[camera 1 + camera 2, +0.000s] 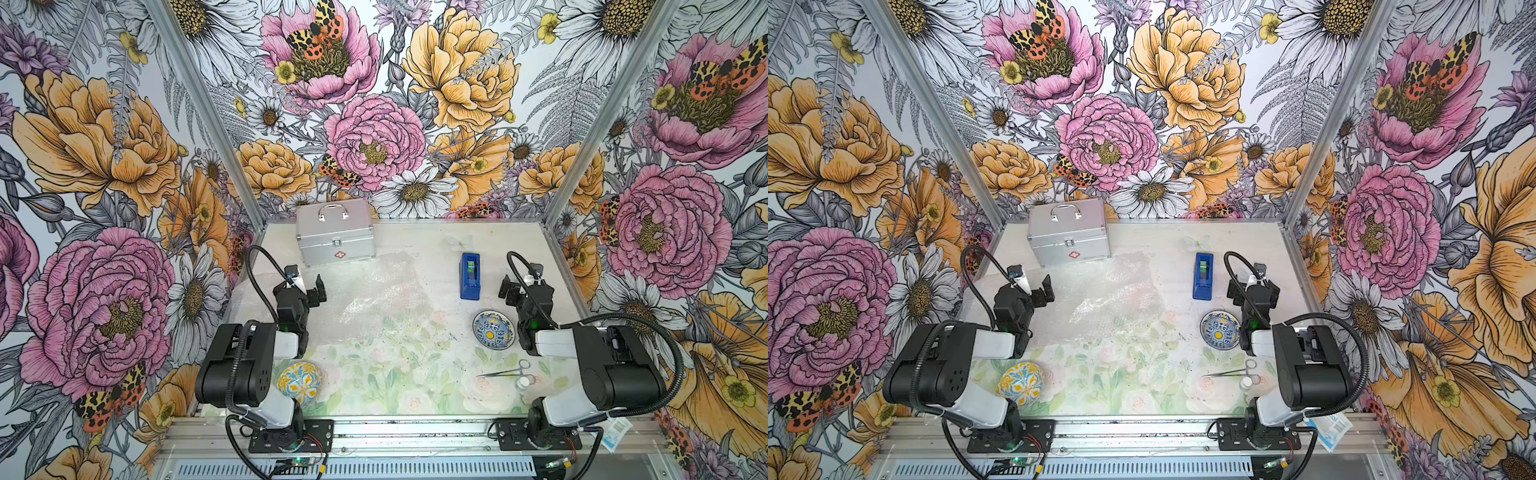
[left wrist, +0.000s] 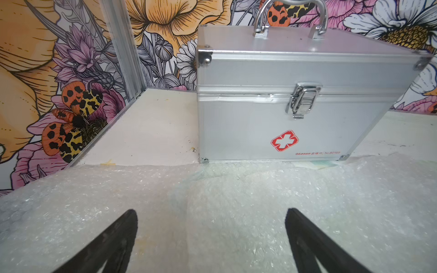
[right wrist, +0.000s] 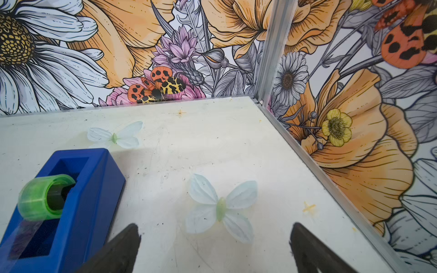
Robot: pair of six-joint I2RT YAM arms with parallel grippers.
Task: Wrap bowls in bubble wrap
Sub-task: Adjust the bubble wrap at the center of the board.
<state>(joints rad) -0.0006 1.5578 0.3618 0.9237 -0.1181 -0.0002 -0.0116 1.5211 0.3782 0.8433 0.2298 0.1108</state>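
I note left pincer (image 2: 211, 210), right pincer (image 3: 214, 227) spread, empty; metal case (image 2: 283, 99) faces left one, tape dispenser (image 3: 78, 193) flanks right.

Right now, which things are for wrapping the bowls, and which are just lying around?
For the job: bowl near the left arm, bowl near the right arm, bubble wrap.
Just lying about: silver case, blue tape dispenser, metal forceps.

The scene is lit brightly and evenly; shadows are soft. Glints are seen on the bubble wrap (image 2: 236, 201). Wrist views are bowed at the edges.
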